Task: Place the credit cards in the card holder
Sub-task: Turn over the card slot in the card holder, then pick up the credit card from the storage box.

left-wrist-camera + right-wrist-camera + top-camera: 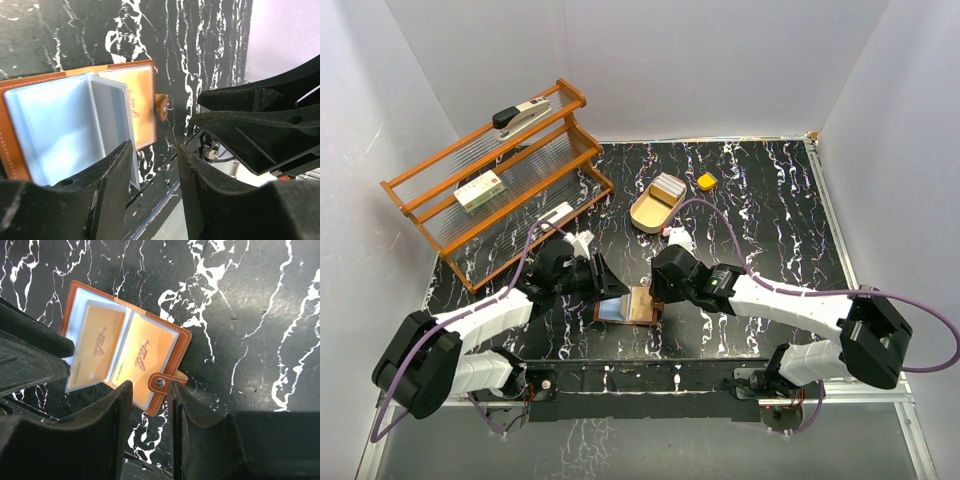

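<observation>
The brown leather card holder [638, 310] lies open on the black marbled table between my two grippers. Its clear sleeves show two tan credit cards [142, 352]; in the left wrist view the sleeves [60, 120] look bluish and one leaf stands up. The snap tab [160, 382] sticks out at the holder's edge. My left gripper [156, 150] is open with nothing between its fingers, just past the holder's corner. Open too, my right gripper [149, 389] hovers with the snap tab just beyond its tips. More cards [668, 187] lie in the oval wooden tray [646, 216].
A wooden rack [440, 215] stands at the back left with a stapler [520, 115] and a white-and-green box [480, 190] on it. A small yellow block [706, 181] sits beside the tray. The table's near edge [640, 365] runs just in front of the holder.
</observation>
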Motion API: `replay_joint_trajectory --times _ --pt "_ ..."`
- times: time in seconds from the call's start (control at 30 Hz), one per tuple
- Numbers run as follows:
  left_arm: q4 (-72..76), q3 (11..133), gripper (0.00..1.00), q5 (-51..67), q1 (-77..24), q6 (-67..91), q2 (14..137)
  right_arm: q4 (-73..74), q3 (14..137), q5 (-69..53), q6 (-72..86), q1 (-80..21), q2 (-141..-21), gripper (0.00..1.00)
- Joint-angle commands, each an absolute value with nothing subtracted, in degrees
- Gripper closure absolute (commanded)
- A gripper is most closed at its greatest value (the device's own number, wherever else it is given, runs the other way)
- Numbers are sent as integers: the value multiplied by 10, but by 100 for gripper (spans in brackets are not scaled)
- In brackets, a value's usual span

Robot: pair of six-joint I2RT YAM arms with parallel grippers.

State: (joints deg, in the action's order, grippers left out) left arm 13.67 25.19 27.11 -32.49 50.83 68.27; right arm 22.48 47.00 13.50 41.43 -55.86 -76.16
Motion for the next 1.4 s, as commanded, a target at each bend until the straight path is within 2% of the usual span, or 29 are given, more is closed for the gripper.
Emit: replay_joint_trajectory --times 0.0,0.37,0.57,0.73,0.93,1.17,1.37 --pt "194 251 59 307 -338 538 700 236 481 180 396 -547 -719 67" --pt "284 240 58 314 -373 582 756 246 490 185 373 -523 -673 63" --pt "243 243 58 277 -378 570 738 251 507 197 356 -522 -668 63" --pt "92 277 54 188 -377 523 692 235 526 208 318 -518 -675 61" --pt "-64 312 51 88 -368 480 656 191 571 228 217 -496 -732 58" --pt "-93 292 48 82 -344 467 646 142 637 224 98 -426 -833 56" --pt "-74 273 45 105 -332 452 651 121 718 196 5 -367 -921 49"
